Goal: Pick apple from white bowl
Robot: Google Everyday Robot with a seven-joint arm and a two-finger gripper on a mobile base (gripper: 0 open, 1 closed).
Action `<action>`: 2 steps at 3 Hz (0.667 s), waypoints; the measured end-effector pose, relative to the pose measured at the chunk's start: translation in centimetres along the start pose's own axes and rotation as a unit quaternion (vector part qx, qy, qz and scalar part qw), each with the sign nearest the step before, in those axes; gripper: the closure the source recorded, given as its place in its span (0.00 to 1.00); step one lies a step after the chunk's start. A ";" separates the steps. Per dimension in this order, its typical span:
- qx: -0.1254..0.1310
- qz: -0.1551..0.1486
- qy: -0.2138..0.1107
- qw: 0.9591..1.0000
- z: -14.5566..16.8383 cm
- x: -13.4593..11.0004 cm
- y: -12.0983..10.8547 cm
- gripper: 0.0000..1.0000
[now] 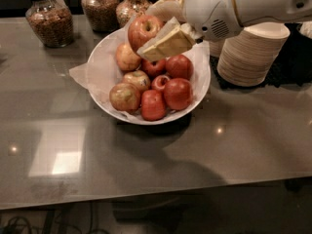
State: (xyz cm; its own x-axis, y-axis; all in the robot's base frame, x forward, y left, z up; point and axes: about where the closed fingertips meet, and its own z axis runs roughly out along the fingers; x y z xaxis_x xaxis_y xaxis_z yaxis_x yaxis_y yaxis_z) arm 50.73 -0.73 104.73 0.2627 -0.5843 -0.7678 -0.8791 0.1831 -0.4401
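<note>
The white bowl (pixel 102 65), lined with crumpled white paper, stands on the grey table and holds several apples. My gripper (pixel 151 35) reaches in from the upper right and is shut on a red apple with yellowish streaks (pixel 145 30), holding it above the bowl's far rim. One tan finger (pixel 168 44) lies across the apple's right side; the other finger shows behind the apple, at its upper right. The sticker does not show.
A stack of tan disposable bowls (pixel 253 52) stands to the right of the bowl. Four glass jars of grains (pixel 46 18) line the table's back edge. The table's front edge (pixel 146 196) runs along the bottom.
</note>
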 end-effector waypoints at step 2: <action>-0.010 -0.001 -0.013 1.000 0.4 -0.9 0.5 1.00</action>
State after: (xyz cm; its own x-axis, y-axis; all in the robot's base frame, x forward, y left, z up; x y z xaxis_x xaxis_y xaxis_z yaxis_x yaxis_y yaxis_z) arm 50.16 0.22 105.02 0.2752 -0.5641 -0.7785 -0.8859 0.1657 -0.4333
